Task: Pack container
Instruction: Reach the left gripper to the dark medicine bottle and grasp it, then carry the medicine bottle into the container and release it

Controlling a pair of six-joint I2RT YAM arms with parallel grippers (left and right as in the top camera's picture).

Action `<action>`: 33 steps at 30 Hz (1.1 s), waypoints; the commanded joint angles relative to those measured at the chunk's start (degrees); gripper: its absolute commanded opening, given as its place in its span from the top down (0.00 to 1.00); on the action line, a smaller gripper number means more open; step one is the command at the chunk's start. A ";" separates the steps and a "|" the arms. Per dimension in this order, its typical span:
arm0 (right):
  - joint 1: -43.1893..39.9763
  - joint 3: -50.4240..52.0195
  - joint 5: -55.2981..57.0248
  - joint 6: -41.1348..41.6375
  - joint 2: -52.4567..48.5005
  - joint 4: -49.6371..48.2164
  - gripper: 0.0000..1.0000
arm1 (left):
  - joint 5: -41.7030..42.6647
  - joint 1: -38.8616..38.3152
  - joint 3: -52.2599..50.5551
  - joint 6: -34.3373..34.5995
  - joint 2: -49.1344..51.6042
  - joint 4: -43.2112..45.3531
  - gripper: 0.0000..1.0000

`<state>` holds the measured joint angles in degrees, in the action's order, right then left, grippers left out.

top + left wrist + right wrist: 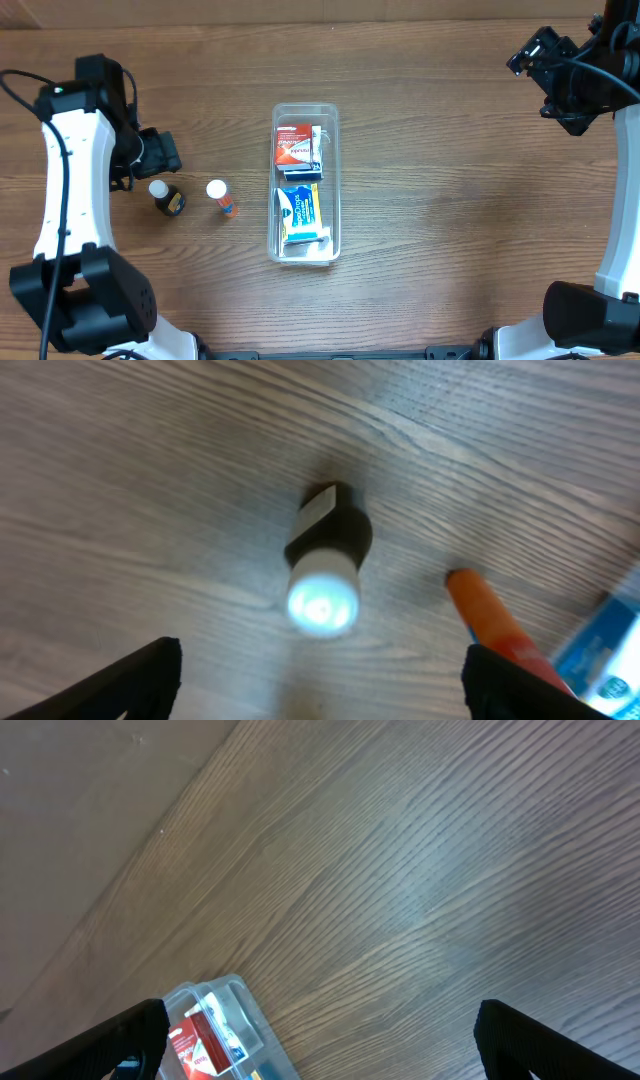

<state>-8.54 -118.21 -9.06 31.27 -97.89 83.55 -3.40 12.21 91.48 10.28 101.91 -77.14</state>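
The container (336,180) sits at the middle of the surface (450,200), boxes (296,145) inside. The right end effector (335,1040) hangs released at the far corner, clear of the work. The left end effector (325,680), also released, hovers over the dark bottle (325,560) beside the orange tube (495,625), seemingly lining up a grasp.

We see white shells over black joints on both the left arm (62,130) and the right arm (622,200), each with a rounded black base. A thin black cable (64,190) runs along the left arm's white link. The left gripper (165,158) and right gripper (532,58) are black, with matte black fingertips (140,678).
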 commanded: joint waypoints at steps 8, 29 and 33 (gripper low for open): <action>-0.13 -0.17 -0.02 -0.15 0.37 -0.31 0.00 | 1.33 0.22 -13.79 -2.60 2.36 12.59 0.38; -0.11 -0.17 -0.02 -0.15 0.37 -0.31 0.00 | 3.50 -10.40 28.55 9.03 0.70 -14.45 0.87; -0.11 -0.17 -0.02 -0.15 0.37 -0.31 0.00 | 3.45 -20.41 29.24 18.88 0.39 -11.82 0.88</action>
<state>-8.54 -118.21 -9.04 31.27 -97.89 83.57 -1.26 -1.56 119.59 18.92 103.15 -90.32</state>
